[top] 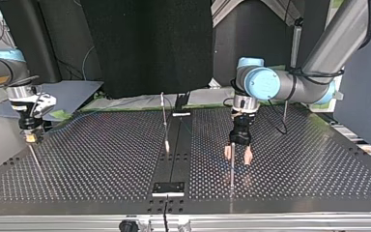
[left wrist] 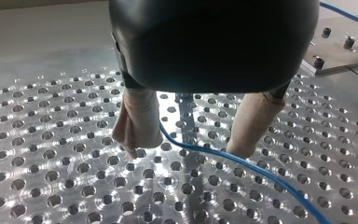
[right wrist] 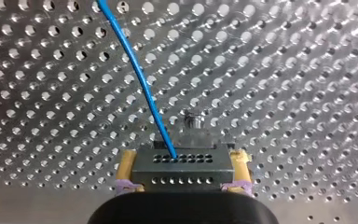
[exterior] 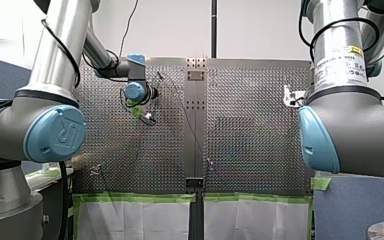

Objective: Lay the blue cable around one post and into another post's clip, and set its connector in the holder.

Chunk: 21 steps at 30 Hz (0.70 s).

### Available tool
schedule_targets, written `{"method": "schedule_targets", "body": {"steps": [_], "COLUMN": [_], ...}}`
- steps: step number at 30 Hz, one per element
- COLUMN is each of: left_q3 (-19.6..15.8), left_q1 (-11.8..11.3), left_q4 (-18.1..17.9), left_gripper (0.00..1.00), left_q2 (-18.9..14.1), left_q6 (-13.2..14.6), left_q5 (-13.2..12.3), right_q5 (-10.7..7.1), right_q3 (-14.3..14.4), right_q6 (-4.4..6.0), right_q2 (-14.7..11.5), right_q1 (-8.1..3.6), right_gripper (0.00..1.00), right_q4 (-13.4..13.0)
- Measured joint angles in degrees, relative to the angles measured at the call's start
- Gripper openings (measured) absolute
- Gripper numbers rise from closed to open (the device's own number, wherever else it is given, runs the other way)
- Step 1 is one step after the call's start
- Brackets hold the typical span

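Evidently early routing: connector gripped, cable already round the thin post.
The right gripper's [right wrist: 182, 175] yellow pads clamp the grey connector [right wrist: 182, 159]; the blue cable [right wrist: 141, 81] trails over the perforated table [left wrist: 51, 163], between the left gripper's [left wrist: 189, 147] parted beige fingers [left wrist: 137, 126]; next, probably, pinch and steer it into the other post's clip.

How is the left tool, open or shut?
Open. In the left wrist view, my left tool has its two beige fingers standing apart, and the blue cable runs between them.
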<state>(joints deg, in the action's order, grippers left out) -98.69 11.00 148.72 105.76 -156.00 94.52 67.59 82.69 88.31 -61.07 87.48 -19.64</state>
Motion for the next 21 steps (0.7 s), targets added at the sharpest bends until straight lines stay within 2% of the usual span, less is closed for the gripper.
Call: {"method": "schedule_targets", "body": {"steps": [8,21], "left_q3": [0.01,-0.01], "left_q1": [-0.12,-0.04], "left_q4": [0.0,0.0], "left_gripper": [1.0,1.0], "left_q2": [0.0,0.0], "left_q6": [0.0,0.0], "left_q5": [0.0,0.0], "right_q5": [-0.04,-1.21], "right_q3": [-0.89,-0.93], "right_q6": [-0.29,-0.65], "right_q2": [0.28,0.48], "right_q1": [0.09,-0.25], "right_gripper": [0.0,0.0], "right_q4": [0.49,0.08]}}
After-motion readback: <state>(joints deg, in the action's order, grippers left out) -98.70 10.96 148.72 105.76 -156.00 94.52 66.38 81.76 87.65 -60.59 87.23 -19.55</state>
